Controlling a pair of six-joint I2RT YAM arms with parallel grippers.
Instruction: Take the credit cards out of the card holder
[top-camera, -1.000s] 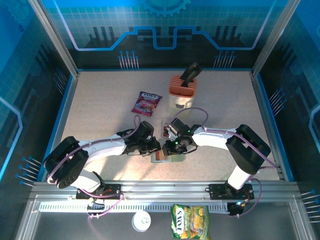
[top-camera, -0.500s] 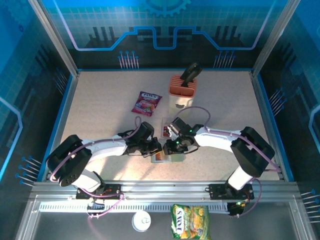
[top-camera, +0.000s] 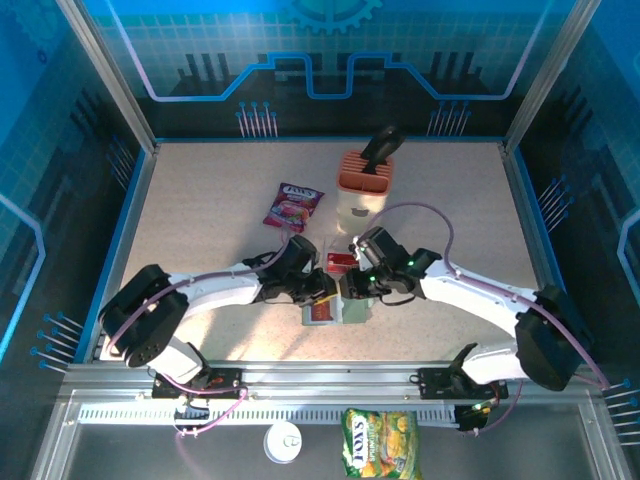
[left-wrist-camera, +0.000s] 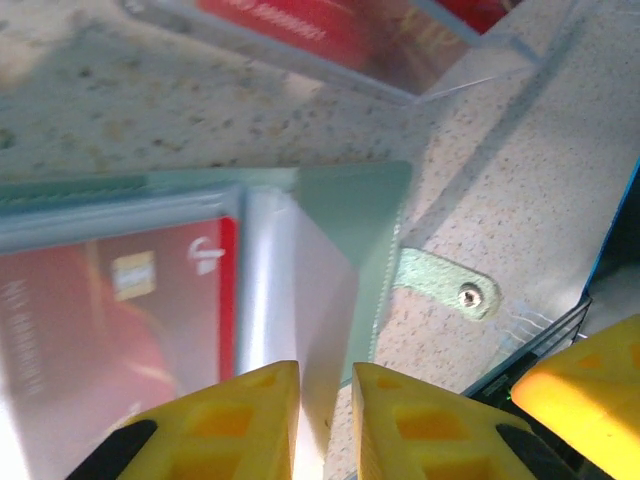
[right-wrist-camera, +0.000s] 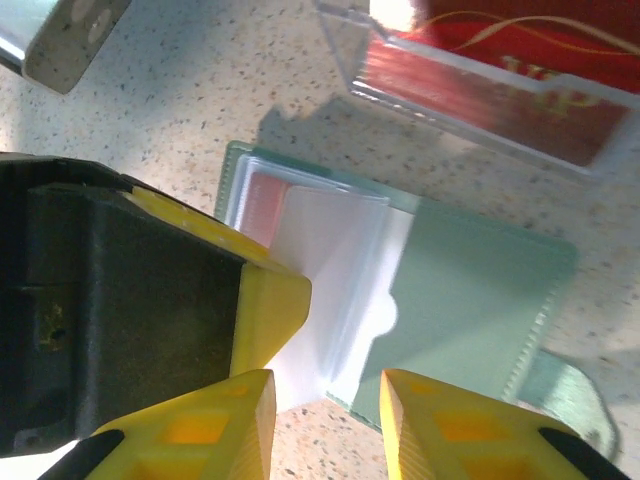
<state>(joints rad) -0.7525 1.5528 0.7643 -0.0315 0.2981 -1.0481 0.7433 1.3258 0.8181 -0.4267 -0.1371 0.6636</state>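
Note:
The card holder lies open on the table, grey-green with a clear sleeve inside. In the left wrist view a red credit card sits in the holder's left panel. Another red card lies loose just behind the holder, under clear plastic. My left gripper stands over the holder's middle, its fingers a narrow gap apart, and one fingertip rests on the sleeve. My right gripper hangs open over the holder's back part, with nothing between its fingers.
A peach slotted block with a black item in it stands behind the arms. A purple-red snack packet lies at the back left. A yellow snack packet and a white round thing lie in front of the rail.
The right arm's elbow has swung out to the right and its wrist has drawn back up and right. The loose red card shows more. The left gripper has shifted slightly right.

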